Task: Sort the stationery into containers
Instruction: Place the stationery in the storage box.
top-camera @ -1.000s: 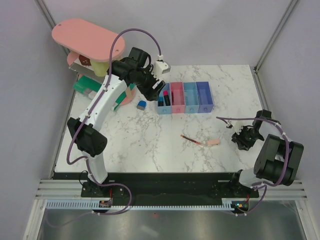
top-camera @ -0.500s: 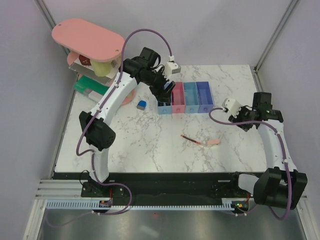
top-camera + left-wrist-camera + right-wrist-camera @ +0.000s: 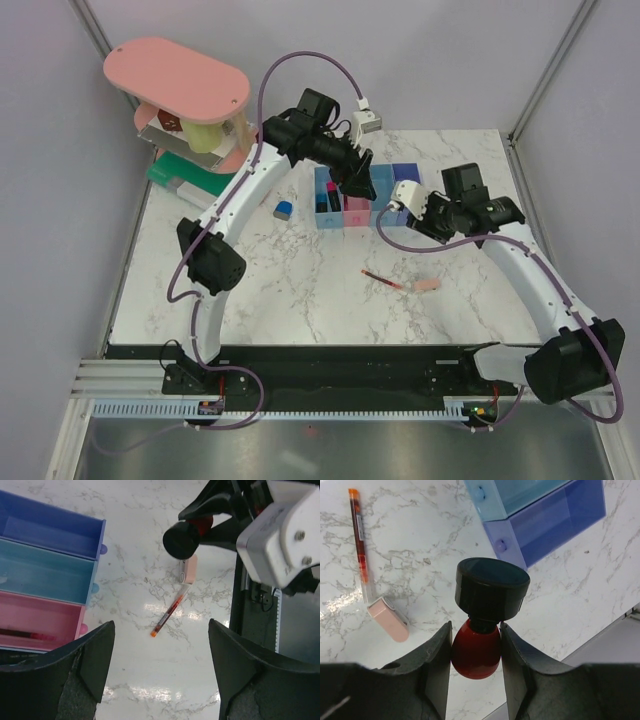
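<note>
From above, the white marble table (image 3: 260, 290) is smooth and glossy, with its front half mostly bare. The thin red pen (image 3: 383, 279) and the pale, rounded eraser (image 3: 428, 285) lie close together mid-table. The small blue-white block (image 3: 283, 209) sits alone, left of the row of 4 bins (image 3: 323, 214). The leftmost, light blue bin holds the pink-red marker (image 3: 332, 190). The left gripper (image 3: 356, 186) hangs over the pink bin. The right gripper (image 3: 428, 216) is just in front of the row's right end. A big pink stand (image 3: 175, 78) and a green box (image 3: 168, 172) crowd the far left corner.

In the left wrist view, the left gripper (image 3: 160, 680) stands wide apart with nothing between its dark, matte fingers (image 3: 75, 680). The purple-blue bin (image 3: 50, 530) and the light blue bin (image 3: 45, 575) are hollow, thin-walled rectangles. The pink bin (image 3: 42, 617) holds a thin dark-red stick. Bare marble separates these bins from the pen and eraser.

In the right wrist view, the right gripper (image 3: 476, 641) pinches the glossy red bulb of the knob (image 3: 487, 602), below its flat black disc. The knob is held above open marble, beside the purple-blue bin's corner.
</note>
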Action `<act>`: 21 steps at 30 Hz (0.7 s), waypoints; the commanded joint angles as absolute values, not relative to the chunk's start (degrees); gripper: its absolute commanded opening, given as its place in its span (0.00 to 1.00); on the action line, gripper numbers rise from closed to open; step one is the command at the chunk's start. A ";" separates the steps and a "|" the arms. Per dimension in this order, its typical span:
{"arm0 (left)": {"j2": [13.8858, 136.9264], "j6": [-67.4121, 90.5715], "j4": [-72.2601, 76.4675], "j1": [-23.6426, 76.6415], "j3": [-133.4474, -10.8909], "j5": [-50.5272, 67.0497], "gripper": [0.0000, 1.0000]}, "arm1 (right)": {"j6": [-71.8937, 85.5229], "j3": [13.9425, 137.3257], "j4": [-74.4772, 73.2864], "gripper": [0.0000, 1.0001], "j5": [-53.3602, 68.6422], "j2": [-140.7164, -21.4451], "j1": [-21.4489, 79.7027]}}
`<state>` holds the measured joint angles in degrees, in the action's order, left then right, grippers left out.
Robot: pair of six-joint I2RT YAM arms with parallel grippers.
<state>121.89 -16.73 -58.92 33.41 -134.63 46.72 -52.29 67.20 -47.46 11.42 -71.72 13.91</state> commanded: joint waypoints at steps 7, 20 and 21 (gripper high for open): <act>126.38 -10.46 -52.56 35.77 -136.32 53.61 0.81 | -43.42 75.50 -41.84 0.02 6.59 -78.04 22.84; 128.32 -7.74 -50.28 36.74 -136.32 55.63 0.80 | -42.45 78.04 -40.87 0.01 6.41 -79.37 25.40; 128.76 -7.39 -50.10 36.74 -136.23 56.59 0.80 | -42.19 78.13 -40.78 0.02 6.50 -79.19 25.57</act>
